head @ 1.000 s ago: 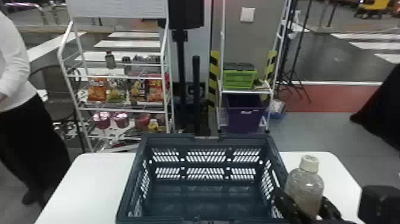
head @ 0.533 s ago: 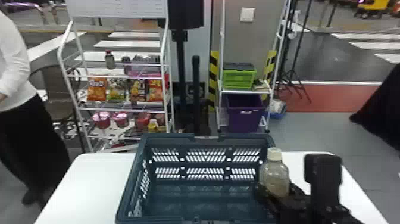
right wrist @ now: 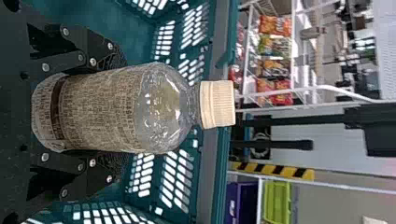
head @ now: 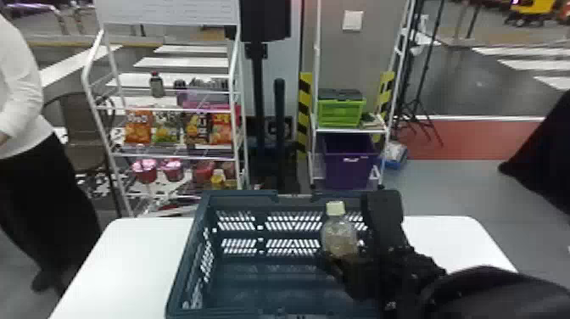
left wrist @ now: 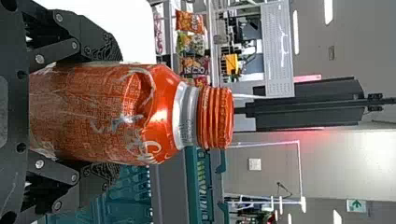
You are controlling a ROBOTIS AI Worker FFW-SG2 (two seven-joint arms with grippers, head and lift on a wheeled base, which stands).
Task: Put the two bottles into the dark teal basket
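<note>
Right, the pale-capped bottle [head: 338,237] hangs nearly upright over the dark teal basket [head: 241,198], clenched in my right gripper's [head: 344,259] jaws. My left gripper's [left wrist: 111,114] jaws grasp the orange bottle [left wrist: 102,112]. The basket sits between the table's [head: 127,258] 2 far corners.

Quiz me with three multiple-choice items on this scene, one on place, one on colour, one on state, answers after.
1. Where is the pale-capped bottle?
A) On the shelf
B) At the dark teal basket
C) On the floor

2. What colour is the cap in the left wrist view?
A) Blue
B) Green
C) Orange-red

3. The right gripper is:
A) Gripping the pale-capped bottle
B) Empty
C) Gripping the basket

1 B: basket walls show behind it.
2 C: that view shows it orange-red.
3 A: its fingers clamp the bottle's sides.
</note>
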